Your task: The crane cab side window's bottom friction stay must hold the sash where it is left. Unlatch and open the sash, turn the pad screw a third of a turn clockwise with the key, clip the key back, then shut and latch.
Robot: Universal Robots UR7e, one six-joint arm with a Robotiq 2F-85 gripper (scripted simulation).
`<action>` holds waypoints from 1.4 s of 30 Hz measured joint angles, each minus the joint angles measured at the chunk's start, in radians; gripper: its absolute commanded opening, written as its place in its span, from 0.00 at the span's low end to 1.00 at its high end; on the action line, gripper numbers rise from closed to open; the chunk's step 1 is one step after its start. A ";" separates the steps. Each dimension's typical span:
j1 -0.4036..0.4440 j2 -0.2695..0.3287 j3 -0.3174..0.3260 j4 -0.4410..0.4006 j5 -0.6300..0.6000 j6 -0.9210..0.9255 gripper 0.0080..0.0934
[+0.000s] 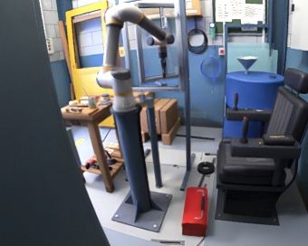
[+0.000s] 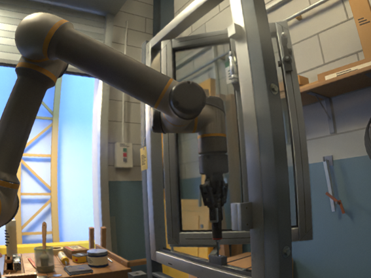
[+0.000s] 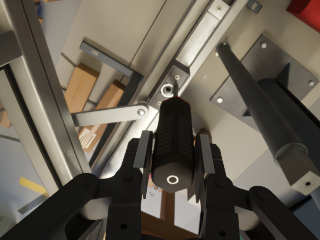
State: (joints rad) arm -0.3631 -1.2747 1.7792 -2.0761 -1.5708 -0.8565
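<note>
The key (image 3: pixel 173 144), a black ribbed handle with a red collar and a thin steel tip, hangs straight down in my closed gripper (image 3: pixel 173 155) over the bottom rail of the window frame. Its tip stands at the pad screw (image 3: pixel 167 90), a bright ring in the small grey block (image 2: pixel 217 258) of the friction stay. The stay arm (image 3: pixel 108 115) runs from a pivot beside the block out to the sash (image 2: pixel 206 142). The sash is swung open from the frame (image 2: pixel 258 134). Its latch handle (image 2: pixel 285 53) sits high on the far edge.
The operator's seat (image 1: pixel 262 149) and a blue drum (image 1: pixel 253 90) stand to the right of the window stand. A wooden bench (image 1: pixel 93 113) with tins and tools is on the left. My own pedestal (image 1: pixel 136 172) and a red toolbox (image 1: pixel 195 210) sit on the floor below.
</note>
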 measured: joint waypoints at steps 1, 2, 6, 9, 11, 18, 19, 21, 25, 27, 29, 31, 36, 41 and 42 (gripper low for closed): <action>0.000 0.000 0.000 0.000 0.000 0.000 0.32; 0.000 0.000 0.000 0.000 0.000 0.000 0.32; 0.000 0.000 0.000 0.000 0.000 0.000 0.32; 0.000 0.000 0.000 0.000 0.000 0.000 0.32; 0.000 0.000 0.000 0.000 0.000 0.000 0.32; 0.000 0.000 0.000 0.000 0.000 0.000 0.25; 0.000 0.000 0.000 0.000 0.000 0.000 0.23; 0.000 0.000 0.000 0.000 0.000 0.000 0.18; 0.000 0.000 0.000 0.000 0.000 0.000 0.09; 0.000 0.000 0.000 0.000 0.000 0.000 0.04; 0.000 0.000 0.000 0.000 0.000 0.000 0.00; 0.000 0.000 0.000 0.000 0.000 0.000 0.00; 0.000 0.000 0.000 0.000 0.000 0.000 0.00; 0.000 0.000 -0.001 0.000 0.000 0.002 0.00; 0.000 0.000 -0.001 0.000 0.000 0.003 0.00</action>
State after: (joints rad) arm -0.3631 -1.2748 1.7786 -2.0756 -1.5708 -0.8537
